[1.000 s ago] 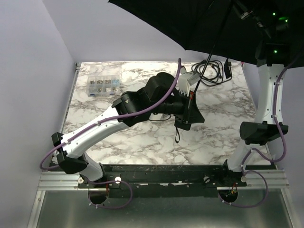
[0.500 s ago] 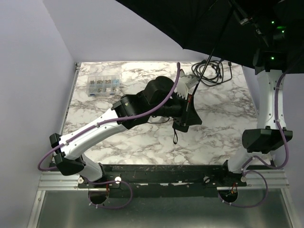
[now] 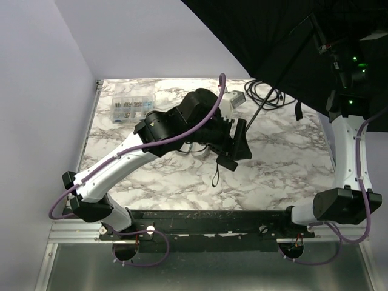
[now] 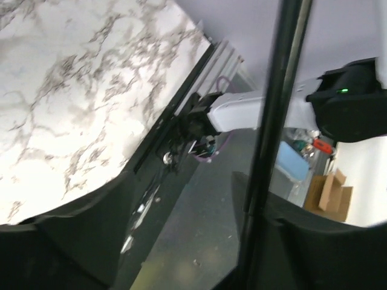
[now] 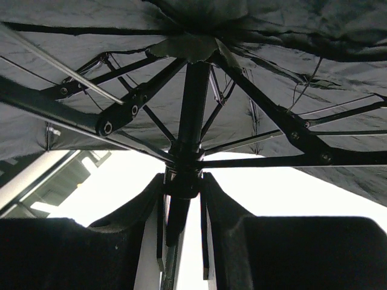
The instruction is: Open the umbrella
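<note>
Spreading across the upper right of the overhead view, the umbrella (image 3: 279,42) is open. Its dark canopy (image 5: 290,36) is held high above the far right corner of the marble table (image 3: 285,163) and runs out of the picture. Its thin black shaft (image 3: 273,85) slants down and to the left from under the canopy toward the left arm's wrist, which hangs over the middle of the table. The right fingers (image 5: 221,208) are clamped on the shaft from both sides, just below the hub where the ribs (image 5: 272,115) fan out (the right wrist camera looks straight up into the fabric). The left fingers (image 4: 72,248) stand apart: the shaft runs along the inner edge of one of them, and a wide gap shows between it and the other, so they are not closed on it. A short black strap (image 3: 215,176) dangles beneath the left wrist. On the table, a coiled black cable (image 3: 267,94) lies near the far edge under the canopy's rim, and a clear compartment box (image 3: 130,108) sits at the far left corner, well apart from the umbrella
</note>
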Robot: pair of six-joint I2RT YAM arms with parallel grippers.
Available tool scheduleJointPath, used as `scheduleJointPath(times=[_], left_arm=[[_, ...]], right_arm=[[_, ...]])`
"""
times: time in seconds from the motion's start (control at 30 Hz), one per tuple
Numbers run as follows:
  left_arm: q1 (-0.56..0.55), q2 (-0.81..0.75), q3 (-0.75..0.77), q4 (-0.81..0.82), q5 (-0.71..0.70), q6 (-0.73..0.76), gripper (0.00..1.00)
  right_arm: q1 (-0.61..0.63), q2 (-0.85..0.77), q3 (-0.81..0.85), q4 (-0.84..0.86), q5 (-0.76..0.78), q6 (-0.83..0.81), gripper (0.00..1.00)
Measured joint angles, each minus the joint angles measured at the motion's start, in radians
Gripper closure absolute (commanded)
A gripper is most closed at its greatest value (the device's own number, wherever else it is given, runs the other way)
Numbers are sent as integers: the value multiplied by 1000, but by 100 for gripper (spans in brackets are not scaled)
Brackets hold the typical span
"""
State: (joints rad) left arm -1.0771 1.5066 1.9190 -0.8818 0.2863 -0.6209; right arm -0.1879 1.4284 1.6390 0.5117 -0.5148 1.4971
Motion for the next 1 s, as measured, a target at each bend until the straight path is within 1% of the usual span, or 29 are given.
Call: scheduleJointPath(times=[0.03, 0.07, 0.1, 0.27, 0.4, 0.5, 0.6, 0.77, 0.87, 1.0], left_arm=[[2, 8, 14, -24, 0, 2, 17], [2, 16, 26, -45, 0, 2, 7], [2, 26, 49, -72, 0, 5, 2], [3, 43, 118, -180, 9, 9, 1], [3, 38, 140, -199, 66, 14, 1], [3, -3, 98, -210, 153, 20, 2], [20, -60, 27, -159, 252, 4, 1], [39, -147, -84, -74, 344, -24, 1], [49, -178, -108, -65, 366, -31, 1], [69, -205, -112, -92, 351, -31, 2]], right_arm=[[0, -13, -13, -8, 7, -13, 99], [1, -24, -24, -16, 15, -27, 99], [2, -34, -30, -27, 22, -40, 99], [19, -81, -52, -79, 51, -119, 99], [43, -99, -55, -129, 77, -214, 99], [52, -97, -57, -158, 118, -304, 99], [73, -97, -68, -196, 133, -341, 99], [124, -92, -76, -259, 138, -386, 99], [157, -87, -74, -286, 151, -420, 99], [188, -83, -74, -309, 164, -445, 99]])
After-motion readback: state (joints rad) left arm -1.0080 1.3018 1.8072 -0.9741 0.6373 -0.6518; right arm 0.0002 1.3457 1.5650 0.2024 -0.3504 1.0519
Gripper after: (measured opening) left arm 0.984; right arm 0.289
